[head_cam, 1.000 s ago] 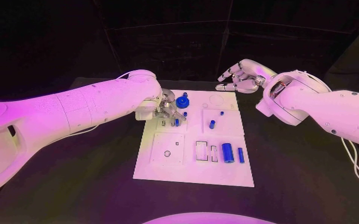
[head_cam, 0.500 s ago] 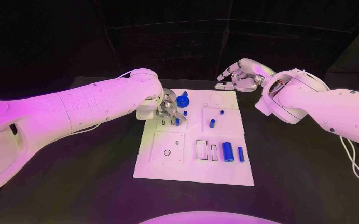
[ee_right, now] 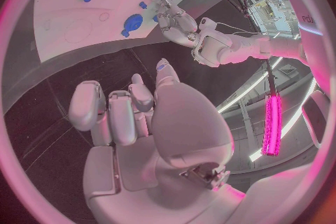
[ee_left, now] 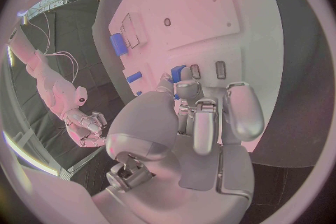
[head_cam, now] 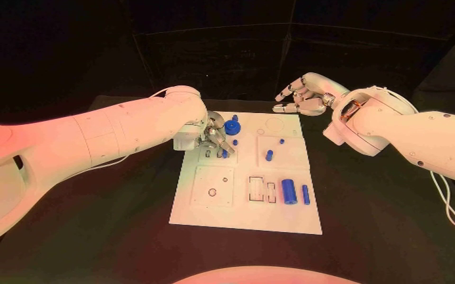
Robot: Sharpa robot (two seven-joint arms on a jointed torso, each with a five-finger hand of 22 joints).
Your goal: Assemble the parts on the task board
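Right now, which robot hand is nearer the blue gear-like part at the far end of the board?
Left. The left robot hand sits beside the gear-like part; the right robot hand hovers beyond the task board's far edge.

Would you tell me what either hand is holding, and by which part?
The left hand pinches a small blue part by its end; the right hand holds nothing.

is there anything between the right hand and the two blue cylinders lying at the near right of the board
Nothing visible blocks it. The right hand hovers off the far right edge of the task board with fingers curled and nothing in them. Between it and the two blue cylinders stand only two short blue pegs, low on the board.
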